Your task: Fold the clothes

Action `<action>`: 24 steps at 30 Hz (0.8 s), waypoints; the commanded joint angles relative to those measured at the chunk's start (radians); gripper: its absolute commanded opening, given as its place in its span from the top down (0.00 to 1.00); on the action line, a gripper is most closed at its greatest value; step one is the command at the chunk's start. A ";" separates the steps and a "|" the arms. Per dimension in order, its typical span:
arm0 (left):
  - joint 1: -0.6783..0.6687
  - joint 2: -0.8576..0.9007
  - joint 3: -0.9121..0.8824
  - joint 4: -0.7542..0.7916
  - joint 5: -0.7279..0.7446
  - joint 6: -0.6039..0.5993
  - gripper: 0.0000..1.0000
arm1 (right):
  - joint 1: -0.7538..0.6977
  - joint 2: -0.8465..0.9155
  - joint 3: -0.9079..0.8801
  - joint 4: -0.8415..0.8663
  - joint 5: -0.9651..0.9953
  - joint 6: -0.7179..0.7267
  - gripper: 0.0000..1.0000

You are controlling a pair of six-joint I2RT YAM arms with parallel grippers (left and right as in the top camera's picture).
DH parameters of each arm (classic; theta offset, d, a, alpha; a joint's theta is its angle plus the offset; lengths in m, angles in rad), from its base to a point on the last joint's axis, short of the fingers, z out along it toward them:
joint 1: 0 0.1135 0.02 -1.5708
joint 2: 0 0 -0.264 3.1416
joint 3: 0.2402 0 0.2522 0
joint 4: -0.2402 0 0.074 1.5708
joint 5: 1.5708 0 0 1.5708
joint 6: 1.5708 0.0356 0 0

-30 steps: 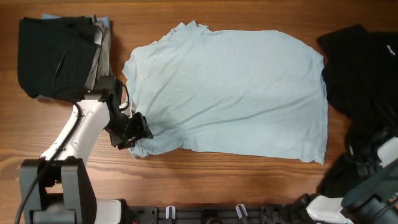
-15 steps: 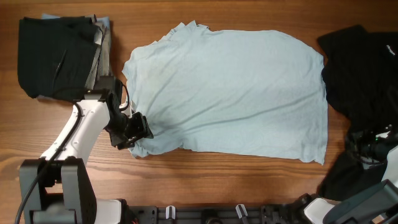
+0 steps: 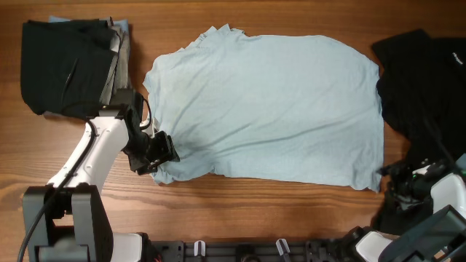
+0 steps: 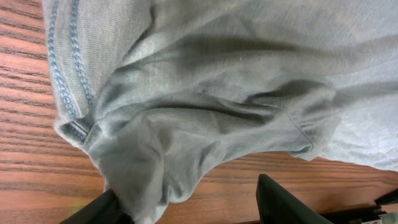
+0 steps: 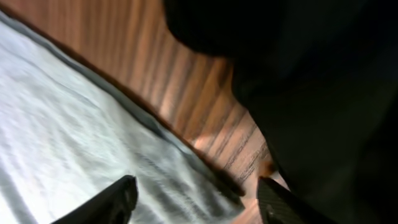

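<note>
Right fingers [image 5: 118,200] swinging in, spreading open over T-shirt [image 3: 269,102], 5 o'clock corner; left fingers [image 4: 280,200] released, straddling 7 o'clock bunch; fold-grab looking imminent

This looks like a robotics lab bench: two robot arms, the left arm [image 3: 93,154] and the right arm [image 3: 448,193], stand at the near edge of a wood-grain surface [image 3: 291,18], beside a black rail [image 3: 240,252], with a light-blue T-shirt [image 3: 269,109] spread between them.
</note>
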 commanded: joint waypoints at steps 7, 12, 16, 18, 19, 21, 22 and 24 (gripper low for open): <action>-0.003 -0.015 0.011 0.003 -0.006 0.016 0.39 | 0.003 0.012 -0.024 0.013 -0.027 -0.027 0.50; -0.003 -0.015 0.011 0.004 -0.006 0.017 0.39 | 0.003 0.012 -0.025 -0.049 -0.036 -0.053 0.41; -0.003 -0.015 0.011 0.011 -0.006 0.016 0.39 | 0.003 0.012 -0.026 -0.058 -0.013 -0.050 0.44; -0.002 -0.015 0.011 0.011 -0.006 0.016 0.39 | 0.003 0.012 -0.026 -0.050 0.005 -0.029 0.49; -0.003 -0.015 0.011 0.010 -0.006 0.016 0.39 | 0.003 0.012 -0.026 -0.046 0.008 -0.024 0.52; -0.003 -0.015 0.011 0.011 -0.006 0.016 0.39 | 0.003 0.012 -0.025 -0.025 0.007 -0.019 0.66; -0.003 -0.015 0.011 0.011 -0.006 0.016 0.39 | 0.003 0.012 -0.026 -0.020 0.007 -0.011 0.74; -0.003 -0.015 0.011 0.011 -0.006 0.016 0.39 | 0.003 0.012 -0.025 -0.015 0.004 0.002 0.88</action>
